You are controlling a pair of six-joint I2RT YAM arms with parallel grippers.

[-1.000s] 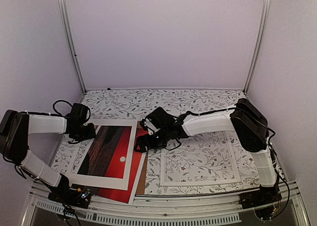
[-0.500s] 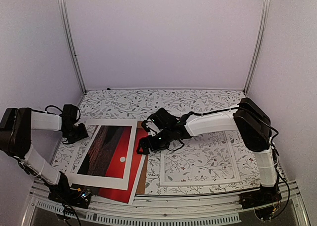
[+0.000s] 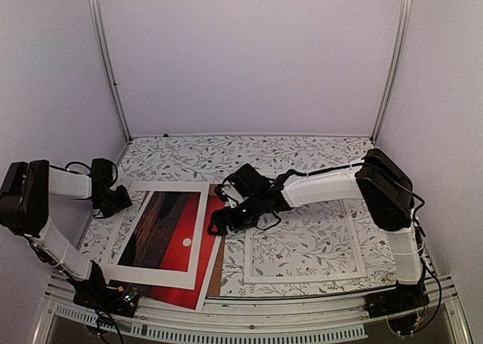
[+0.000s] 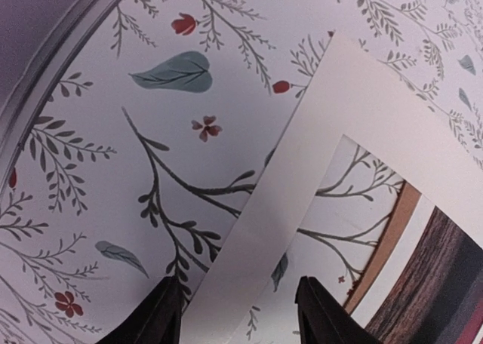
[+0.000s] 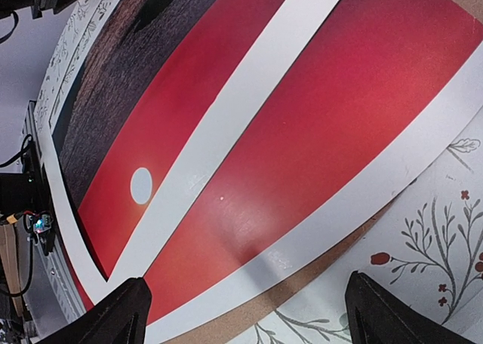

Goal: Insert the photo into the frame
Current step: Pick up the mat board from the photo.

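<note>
Two grippers are in view, both with jaws apart and nothing held.

Top external: the photo (image 3: pixel 177 246) lies flat at the left of the worktop (image 3: pixel 302 155), under a white window mat (image 3: pixel 151 274) and over a brown backing board (image 3: pixel 216 272). The frame (image 3: pixel 305 277) lies apart to its right, and only the worktop's pattern shows through its pane. The left gripper (image 3: pixel 113 201) is at the mat's far-left corner. The right gripper (image 3: pixel 215 222) hangs over the photo's right edge.

Left wrist: the left gripper (image 4: pixel 238 314) is set part-way open astride the window mat (image 4: pixel 362 110) border. Risk noted: a closure here would take the mat, not the photo, and the photo beneath could be dragged askew.

Right wrist: the right gripper (image 5: pixel 253 314) stands wide above the photo (image 5: pixel 339 118) border, with the backing board (image 5: pixel 290 299) showing just beneath. Risks noted:
- Thin paper lying flat offers no lip, so it could be creased or scuffed on descent.
- The board could be pinched along with it.
- The window mat (image 5: pixel 249 110) lies across the photo, so a pull may be resisted and a tear caused.
</note>
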